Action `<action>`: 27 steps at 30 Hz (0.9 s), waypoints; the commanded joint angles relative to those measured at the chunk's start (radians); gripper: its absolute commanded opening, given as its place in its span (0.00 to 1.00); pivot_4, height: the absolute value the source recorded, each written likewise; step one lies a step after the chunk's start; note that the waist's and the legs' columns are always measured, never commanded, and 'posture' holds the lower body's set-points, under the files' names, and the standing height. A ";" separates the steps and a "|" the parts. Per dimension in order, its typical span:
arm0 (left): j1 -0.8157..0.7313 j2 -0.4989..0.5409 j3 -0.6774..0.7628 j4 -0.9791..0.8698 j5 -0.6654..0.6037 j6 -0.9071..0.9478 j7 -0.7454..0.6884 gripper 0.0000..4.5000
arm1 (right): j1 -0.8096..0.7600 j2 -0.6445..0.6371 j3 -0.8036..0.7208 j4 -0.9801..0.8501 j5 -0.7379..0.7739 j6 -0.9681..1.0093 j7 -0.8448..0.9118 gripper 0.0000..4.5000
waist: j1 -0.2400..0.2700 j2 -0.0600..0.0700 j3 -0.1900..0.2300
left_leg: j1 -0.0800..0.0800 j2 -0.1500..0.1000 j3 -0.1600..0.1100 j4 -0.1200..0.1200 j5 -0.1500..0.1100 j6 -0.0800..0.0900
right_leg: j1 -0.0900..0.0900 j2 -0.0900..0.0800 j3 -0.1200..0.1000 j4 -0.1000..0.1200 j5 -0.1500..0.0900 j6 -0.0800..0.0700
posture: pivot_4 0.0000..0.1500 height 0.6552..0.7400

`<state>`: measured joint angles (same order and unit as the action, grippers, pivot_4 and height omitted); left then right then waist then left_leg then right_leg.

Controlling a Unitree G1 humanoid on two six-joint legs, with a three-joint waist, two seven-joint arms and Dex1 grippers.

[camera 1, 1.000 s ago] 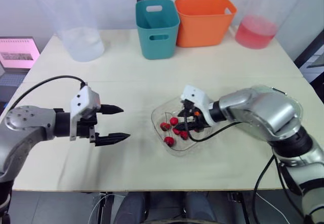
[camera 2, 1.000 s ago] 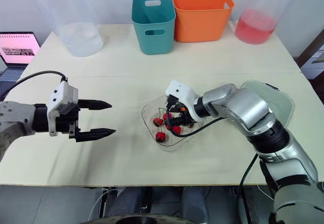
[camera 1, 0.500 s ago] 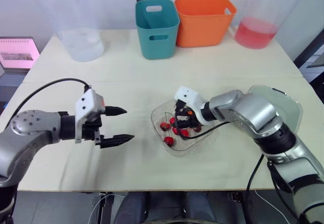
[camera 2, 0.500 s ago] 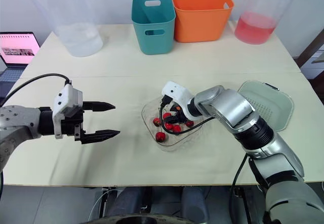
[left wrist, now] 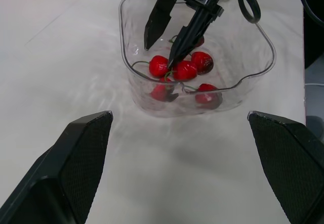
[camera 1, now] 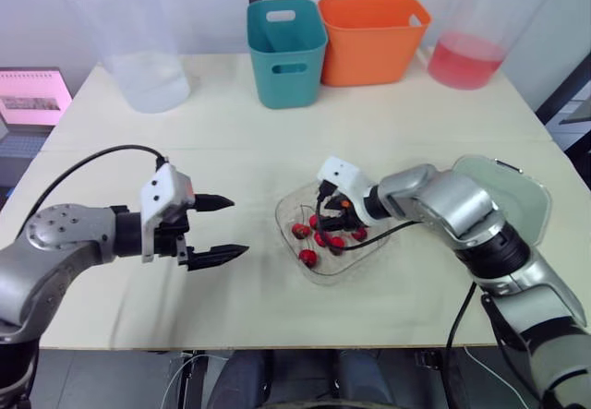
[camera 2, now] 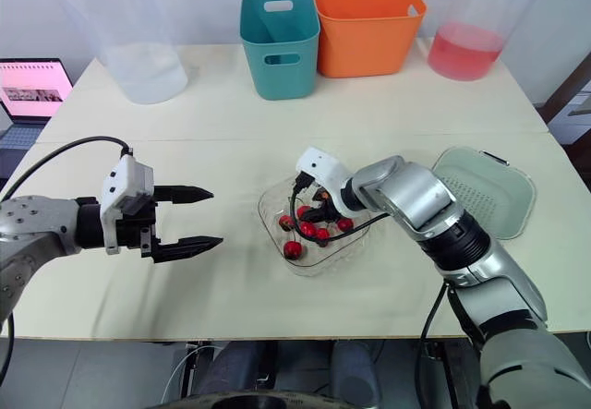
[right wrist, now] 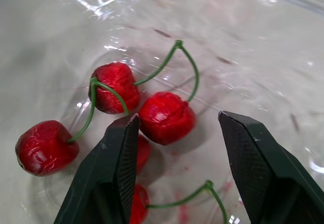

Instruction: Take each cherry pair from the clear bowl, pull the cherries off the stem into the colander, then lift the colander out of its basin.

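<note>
Colander (camera 2: 485, 192) well right of right claw (camera 2: 314, 210), so carry is long; weak grip may drop pair on way. Bowl (camera 2: 319, 263) under this claw, likely light; push may slide it. Left claw (camera 2: 214, 216) wide, empty, well left. Right claw half open, holds nothing, astride cherry (right wrist: 167, 117); closing may crush it or miss stem (right wrist: 177, 43).

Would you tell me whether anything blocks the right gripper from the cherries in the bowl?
Nothing visible does: the right gripper is open inside the clear bowl, right at the cherries.
</note>
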<state>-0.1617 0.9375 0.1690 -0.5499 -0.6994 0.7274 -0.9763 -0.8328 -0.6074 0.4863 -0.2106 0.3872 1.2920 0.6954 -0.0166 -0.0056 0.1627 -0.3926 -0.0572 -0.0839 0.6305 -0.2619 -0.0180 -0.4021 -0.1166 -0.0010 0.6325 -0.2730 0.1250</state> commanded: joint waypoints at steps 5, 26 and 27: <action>-0.002 -0.009 0.000 -0.018 0.007 -0.019 0.012 1.00 | 0.004 0.026 0.018 -0.004 -0.013 -0.021 0.006 0.59 | 0.000 0.000 0.000 | 0.000 0.000 0.000 0.000 0.000 0.000 | 0.000 0.000 0.000 0.000 0.000 0.000 | 1.00 1.00; -0.185 -0.038 0.069 0.138 -0.122 0.061 0.029 1.00 | -0.076 -0.271 -0.170 -0.212 0.017 -0.158 0.208 0.08 | 0.006 0.000 0.000 | 0.000 0.000 0.000 0.000 0.000 0.000 | 0.001 0.000 -0.001 -0.001 0.000 0.000 | 1.00 1.00; -0.224 -0.049 0.074 0.158 -0.150 0.079 0.039 1.00 | -0.066 -0.294 -0.194 -0.226 0.017 -0.197 0.224 0.08 | 0.007 0.000 0.000 | 0.000 0.000 0.000 0.000 0.000 0.000 | 0.001 0.000 -0.001 0.000 0.000 0.000 | 1.00 1.00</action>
<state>-0.3422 0.8917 0.1960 -0.4045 -0.7930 0.7859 -0.9510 -0.8944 -0.8764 0.3575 -0.3885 0.3979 1.1628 0.8884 -0.0093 -0.0060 0.1628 -0.3927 -0.0575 -0.0843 0.6310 -0.2619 -0.0179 -0.4010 -0.1167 -0.0023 0.6322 -0.2729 0.1250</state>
